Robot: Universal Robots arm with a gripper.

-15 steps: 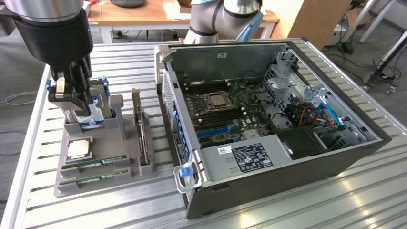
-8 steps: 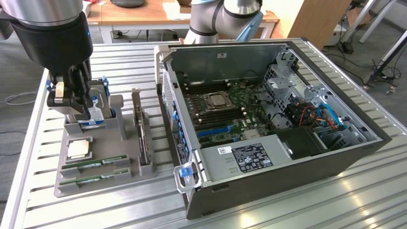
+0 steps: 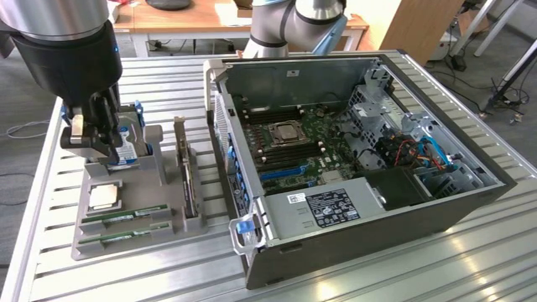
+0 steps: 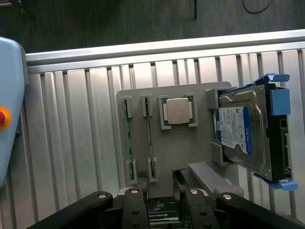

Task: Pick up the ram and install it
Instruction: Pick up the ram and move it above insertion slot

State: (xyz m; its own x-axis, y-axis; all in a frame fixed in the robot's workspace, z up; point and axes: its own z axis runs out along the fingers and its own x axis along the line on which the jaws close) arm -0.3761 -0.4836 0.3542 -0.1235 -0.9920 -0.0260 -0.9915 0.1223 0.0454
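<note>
Ram (image 3: 126, 216): two green sticks on edge, side by side in slots of the grey tray (image 3: 84, 246), untouched. Slatted metal table (image 3: 403, 277) beneath everything. Open computer case (image 3: 403, 229) at the exterior view's right of the tray, motherboard (image 3: 323, 154) exposed. Gripper (image 3: 90, 141) high above the tray end by the ram sticks, fingers (image 4: 190, 202) spread, apart from the ram. Drive held in blue caddy (image 3: 153, 135). Expansion card (image 3: 186, 182) upright along the tray edge nearest the case. Processor (image 3: 105, 196) flat between drive and ram.

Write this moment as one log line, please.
gripper: over parts holder, above ram sticks | ram sticks: both in holder slots | computer case: open
</note>
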